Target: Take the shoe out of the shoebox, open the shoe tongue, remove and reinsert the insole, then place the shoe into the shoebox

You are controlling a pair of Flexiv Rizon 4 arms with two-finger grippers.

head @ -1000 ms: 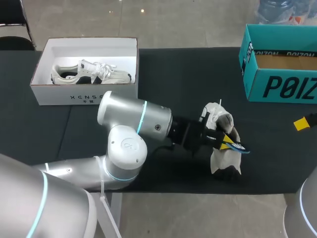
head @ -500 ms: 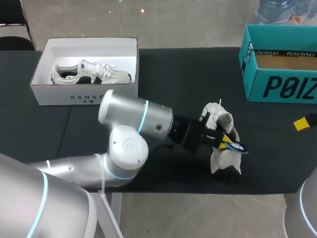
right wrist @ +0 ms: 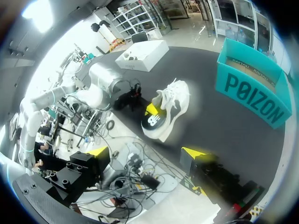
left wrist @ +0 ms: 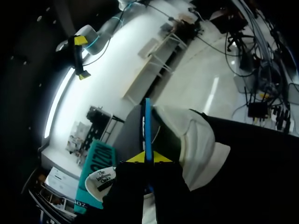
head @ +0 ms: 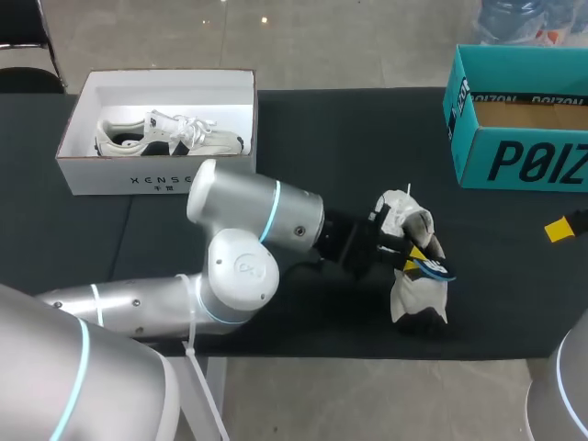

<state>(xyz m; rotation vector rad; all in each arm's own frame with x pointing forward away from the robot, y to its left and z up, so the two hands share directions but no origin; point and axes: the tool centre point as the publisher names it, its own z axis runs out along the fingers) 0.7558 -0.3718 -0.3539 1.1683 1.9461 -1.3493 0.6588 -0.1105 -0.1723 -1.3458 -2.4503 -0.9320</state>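
A white shoe [head: 411, 292] stands on its sole on the dark table mat, right of the middle. My left gripper [head: 415, 257] is at the shoe's opening, shut on a thin blue-and-black insole [head: 434, 268] that sticks out to the right. In the left wrist view the insole [left wrist: 147, 122] shows edge-on between the yellow tips of the left gripper [left wrist: 148, 157], with the shoe [left wrist: 198, 144] beside it. My right gripper [right wrist: 147, 153] is open and holds nothing, well away from the shoe [right wrist: 174, 103] and insole [right wrist: 154, 122]. In the head view only a yellow tip of the right gripper [head: 559, 230] shows at the table's right edge.
A white shoebox [head: 161, 175] with a second white shoe [head: 165, 133] inside stands at the back left. An open teal box [head: 514, 156] stands at the back right, also seen as the teal box [right wrist: 252, 95] from the right wrist. My left arm [head: 257, 230] lies across the middle.
The left arm has shifted slightly, and the insole's outer end has drawn a little back toward the shoe. The right gripper has not moved.
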